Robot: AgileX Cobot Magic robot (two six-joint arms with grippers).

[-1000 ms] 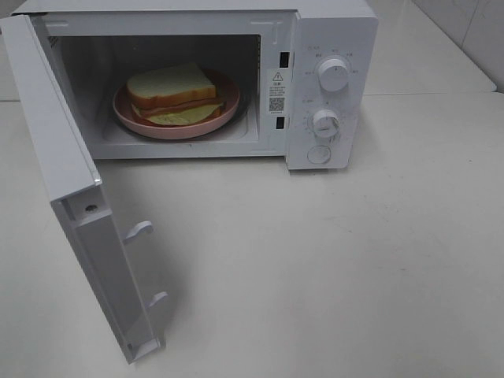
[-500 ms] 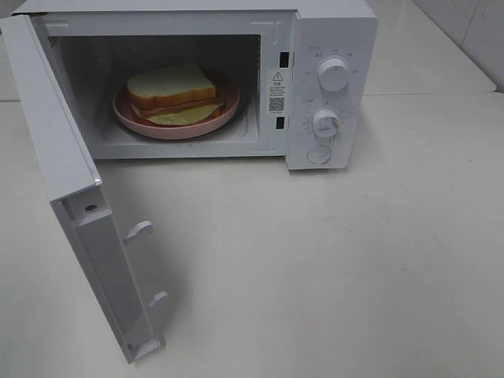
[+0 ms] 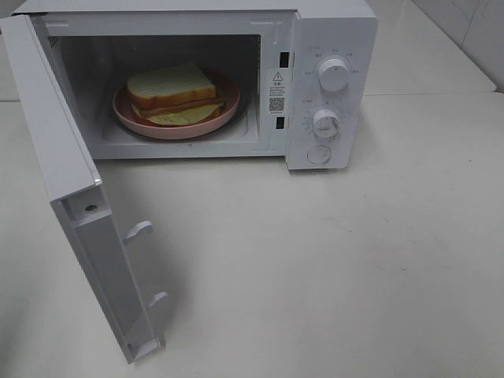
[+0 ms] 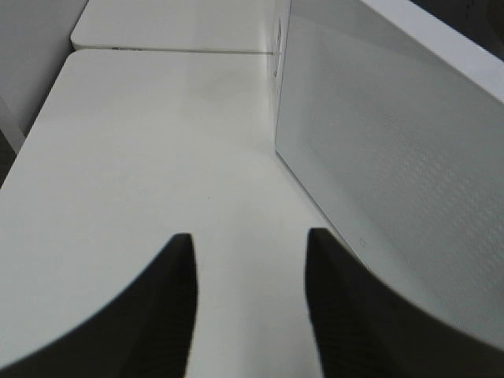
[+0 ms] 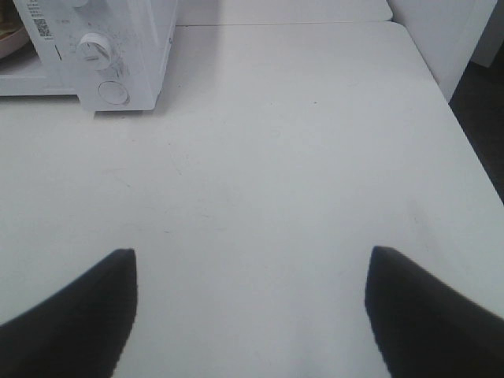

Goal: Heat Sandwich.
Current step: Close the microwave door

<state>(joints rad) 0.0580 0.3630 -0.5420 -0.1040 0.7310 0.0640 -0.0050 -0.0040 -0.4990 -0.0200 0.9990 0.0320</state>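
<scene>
The sandwich (image 3: 172,88), white bread with tan crust and yellow-green filling, lies on a round pink plate (image 3: 130,118) inside the open white microwave (image 3: 331,31). The microwave door (image 3: 71,181) swings out wide to the left. Neither gripper shows in the exterior high view. In the left wrist view my left gripper (image 4: 249,236) hovers over the table beside the door's outer face (image 4: 394,157), its fingers apart by a moderate gap with nothing between them. My right gripper (image 5: 252,253) stands wide open over bare table, well away from the microwave's control panel (image 5: 102,47).
Two white dials (image 3: 334,72) and a round button (image 3: 319,154) sit on the microwave's right panel. The door carries two white latch hooks on its edge. The white table's right edge (image 5: 465,150) lies close to my right gripper.
</scene>
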